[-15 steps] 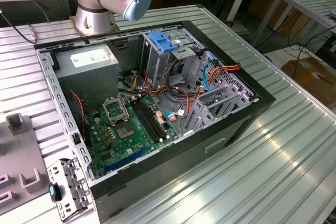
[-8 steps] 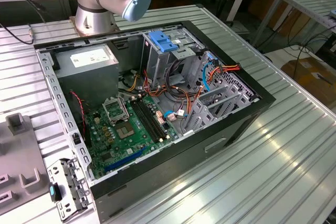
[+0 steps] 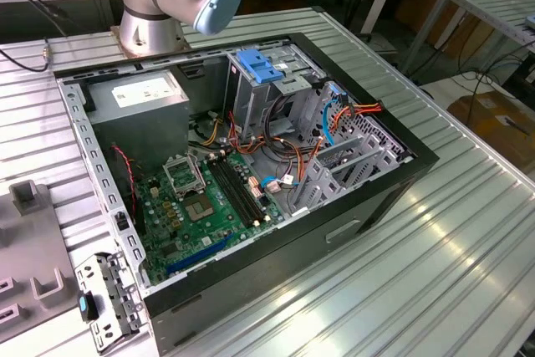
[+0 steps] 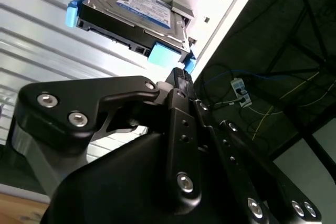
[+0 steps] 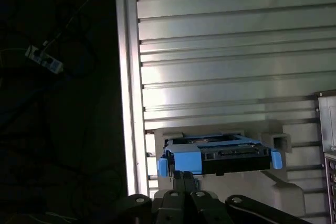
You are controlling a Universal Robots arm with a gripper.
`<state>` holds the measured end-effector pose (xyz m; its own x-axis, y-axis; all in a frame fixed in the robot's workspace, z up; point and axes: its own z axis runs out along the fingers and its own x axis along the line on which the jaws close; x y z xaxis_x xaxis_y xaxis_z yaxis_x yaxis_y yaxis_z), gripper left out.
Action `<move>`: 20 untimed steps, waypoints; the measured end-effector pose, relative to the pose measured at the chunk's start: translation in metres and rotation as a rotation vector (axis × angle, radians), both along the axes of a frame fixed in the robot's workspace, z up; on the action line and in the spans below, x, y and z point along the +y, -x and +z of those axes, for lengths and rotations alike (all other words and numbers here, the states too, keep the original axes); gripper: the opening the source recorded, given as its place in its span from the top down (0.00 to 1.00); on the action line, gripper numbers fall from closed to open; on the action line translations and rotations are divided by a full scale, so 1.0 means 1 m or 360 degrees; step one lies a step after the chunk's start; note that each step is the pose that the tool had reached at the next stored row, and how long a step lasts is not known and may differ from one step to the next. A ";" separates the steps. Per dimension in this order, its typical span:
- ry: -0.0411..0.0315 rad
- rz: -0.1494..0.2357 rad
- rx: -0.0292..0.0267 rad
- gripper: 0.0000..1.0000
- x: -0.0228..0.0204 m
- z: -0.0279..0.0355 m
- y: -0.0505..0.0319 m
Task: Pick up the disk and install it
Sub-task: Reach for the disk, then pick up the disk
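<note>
Ribbed aluminium table (image 5: 236, 51) stretches under me, and its edge drops to a dark floor with a power strip (image 5: 44, 59) and loose cables. Both wrist views show my pincer (image 4: 179, 74) with fingertips pressed together and nothing between them. Just beyond the tips sits the disk (image 4: 142, 11): silver top, white label banded blue, dark edge, blue rails. It lies flat in a grey holder (image 5: 286, 190) beside the table edge. In the exterior view, the open computer case (image 3: 351, 223) shows its green motherboard (image 3: 201, 198), with a blue-handled cage (image 3: 259, 68) standing inside.
</note>
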<state>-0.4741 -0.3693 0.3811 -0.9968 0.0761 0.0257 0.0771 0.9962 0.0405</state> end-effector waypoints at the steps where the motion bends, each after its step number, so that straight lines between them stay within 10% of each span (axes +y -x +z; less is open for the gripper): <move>1: 0.0000 0.0000 0.00028 0.89 0.0000 -0.0005 0.0001; 20: 0.0001 0.0000 0.00180 0.89 0.0001 -0.0019 -0.0059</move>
